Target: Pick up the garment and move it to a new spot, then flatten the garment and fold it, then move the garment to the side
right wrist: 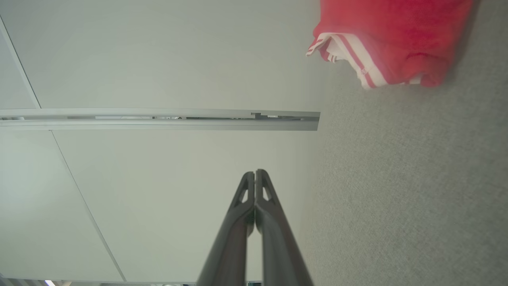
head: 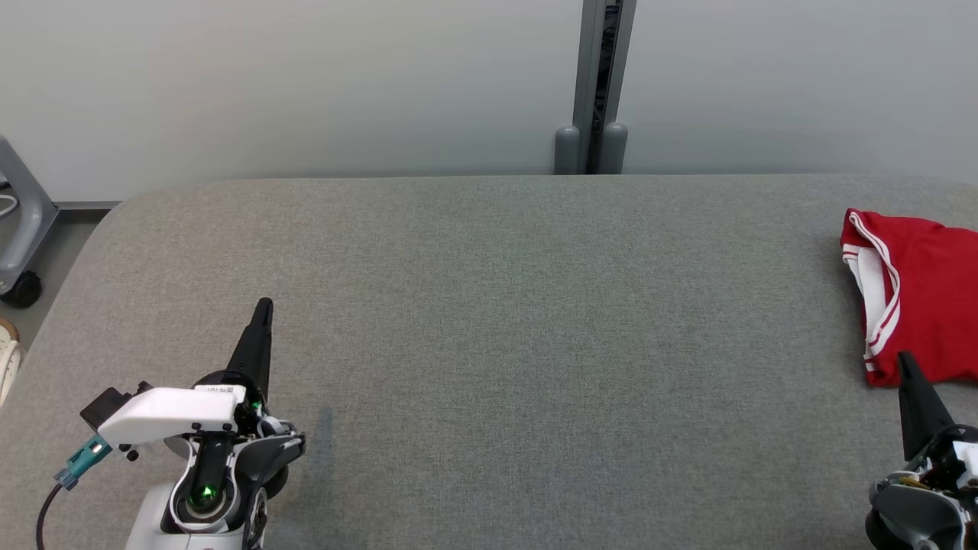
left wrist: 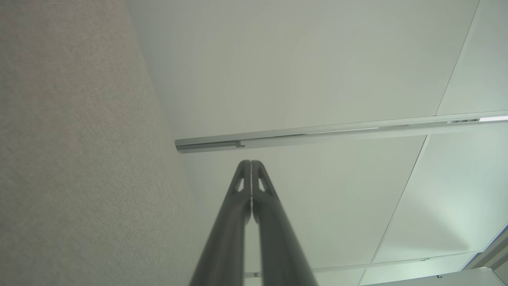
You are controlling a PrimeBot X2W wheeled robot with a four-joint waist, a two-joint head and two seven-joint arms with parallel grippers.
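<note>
The garment (head: 921,294) is red with white stripes along its hems and lies folded at the right edge of the grey table (head: 489,344). It also appears in the right wrist view as the garment (right wrist: 393,35), at the top. My right gripper (head: 905,359) is shut and empty, its tip just in front of the garment's near edge. In its own view the right gripper (right wrist: 254,173) has both fingers pressed together. Far off at the lower left, my left gripper (head: 263,305) is shut and empty above the table. The left gripper (left wrist: 251,163) shows closed fingers.
A pale wall with a grey vertical rail (head: 600,84) stands behind the table. A grey wheeled frame (head: 19,229) stands on the floor at the far left. The wide middle of the table lies between my two arms.
</note>
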